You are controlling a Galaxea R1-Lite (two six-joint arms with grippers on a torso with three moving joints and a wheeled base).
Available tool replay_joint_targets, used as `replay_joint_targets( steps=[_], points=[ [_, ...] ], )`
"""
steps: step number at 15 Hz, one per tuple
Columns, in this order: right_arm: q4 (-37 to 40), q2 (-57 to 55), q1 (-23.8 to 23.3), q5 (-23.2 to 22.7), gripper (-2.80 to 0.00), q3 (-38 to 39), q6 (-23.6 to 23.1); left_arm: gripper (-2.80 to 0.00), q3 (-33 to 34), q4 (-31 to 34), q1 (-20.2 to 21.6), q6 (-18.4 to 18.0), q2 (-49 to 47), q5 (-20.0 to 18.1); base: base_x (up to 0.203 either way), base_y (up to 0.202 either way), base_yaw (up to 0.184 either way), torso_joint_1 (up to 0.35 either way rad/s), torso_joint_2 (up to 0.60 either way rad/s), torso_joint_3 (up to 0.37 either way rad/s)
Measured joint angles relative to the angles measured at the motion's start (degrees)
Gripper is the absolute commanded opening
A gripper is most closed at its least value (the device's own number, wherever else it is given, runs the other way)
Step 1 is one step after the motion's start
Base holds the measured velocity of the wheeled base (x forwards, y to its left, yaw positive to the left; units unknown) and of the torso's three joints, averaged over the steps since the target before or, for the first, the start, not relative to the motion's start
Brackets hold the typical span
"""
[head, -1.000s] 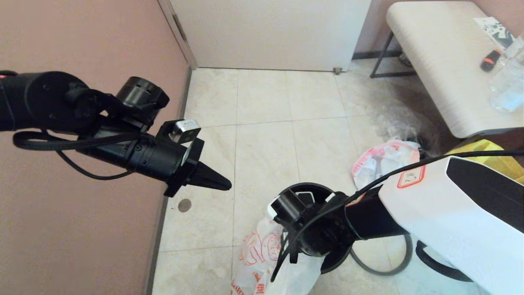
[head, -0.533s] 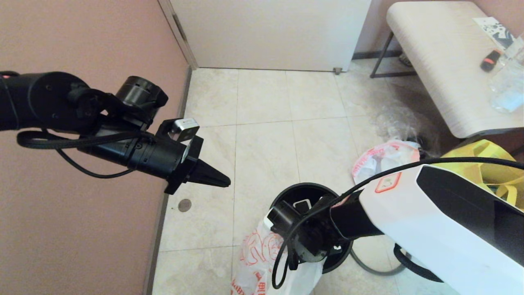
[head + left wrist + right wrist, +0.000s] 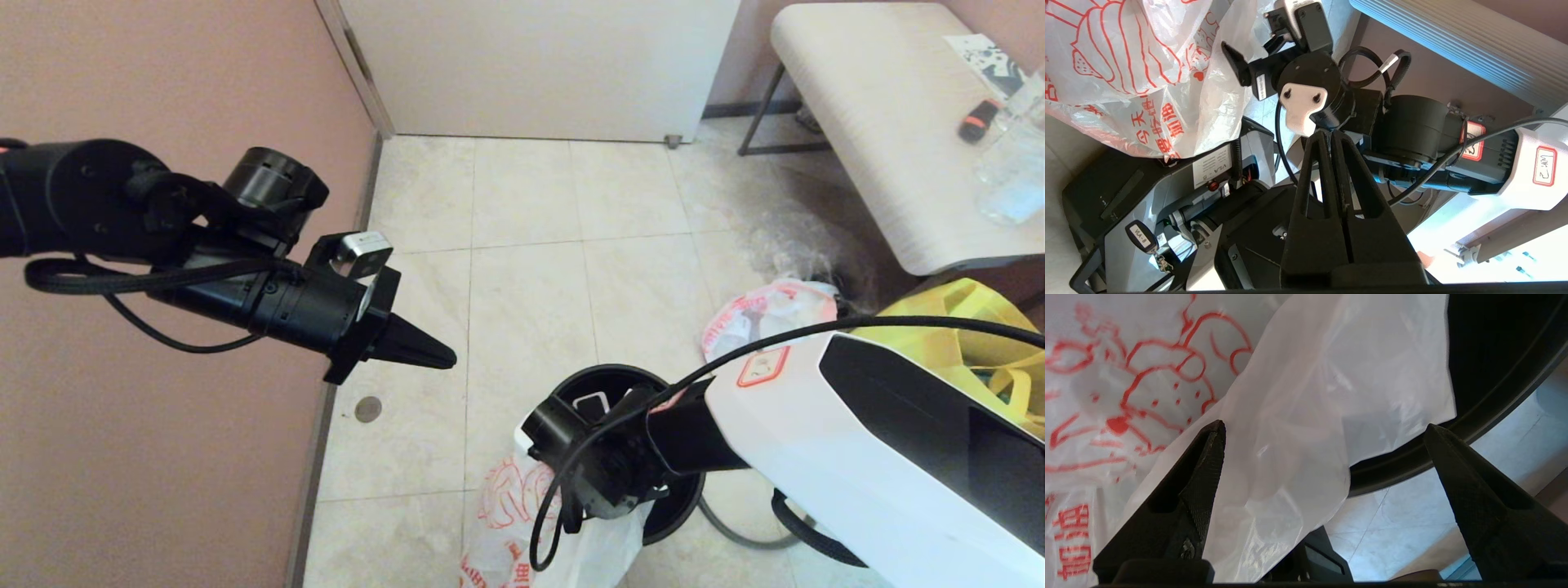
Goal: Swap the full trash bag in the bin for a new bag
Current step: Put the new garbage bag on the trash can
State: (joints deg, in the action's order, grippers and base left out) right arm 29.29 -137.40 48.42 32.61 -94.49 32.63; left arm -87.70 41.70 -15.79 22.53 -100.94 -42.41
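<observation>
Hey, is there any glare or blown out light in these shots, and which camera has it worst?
Left wrist view is worst: a washed-out bright patch past the shut left gripper, at that picture's lower right. Right wrist view: soft sheen on the new bag between the open right gripper's fingers, the bin beyond nearly pure black. Head view: even light, no strong glare.

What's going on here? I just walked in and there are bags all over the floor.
The robot is swapping bin bags. The full trash bag already lies on the floor beside the bin. The right gripper hangs wide open at the new bag, which drapes over the bin's near edge and down onto the floor, not yet spread inside. The left gripper is shut and empty, held in the air near the wall.
</observation>
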Motion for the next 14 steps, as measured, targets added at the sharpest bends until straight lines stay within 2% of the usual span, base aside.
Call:
replay_joint_targets(
  steps=[3,4,14],
  points=[
    [2.13,-1.28,0.11,0.02,0.0,-0.09,-0.62,-2.8,-0.01,0.0,-0.04,0.03,-0.07,0.02,0.0,0.0,0.0,0.0,0.0,0.0],
    [2.68,-1.84,0.15,0.08,-2.8,-0.18,-1.49,-2.8,0.05,0.0,-0.09,0.0,-0.11,0.02,0.0,0.0,0.0,0.0,0.0,0.0],
    [2.71,-1.66,-0.22,-0.59,-2.8,-0.35,-1.41,-2.8,-0.04,-0.01,-0.13,0.06,-0.24,0.02,0.0,0.0,0.0,0.0,0.0,0.0]
  ],
)
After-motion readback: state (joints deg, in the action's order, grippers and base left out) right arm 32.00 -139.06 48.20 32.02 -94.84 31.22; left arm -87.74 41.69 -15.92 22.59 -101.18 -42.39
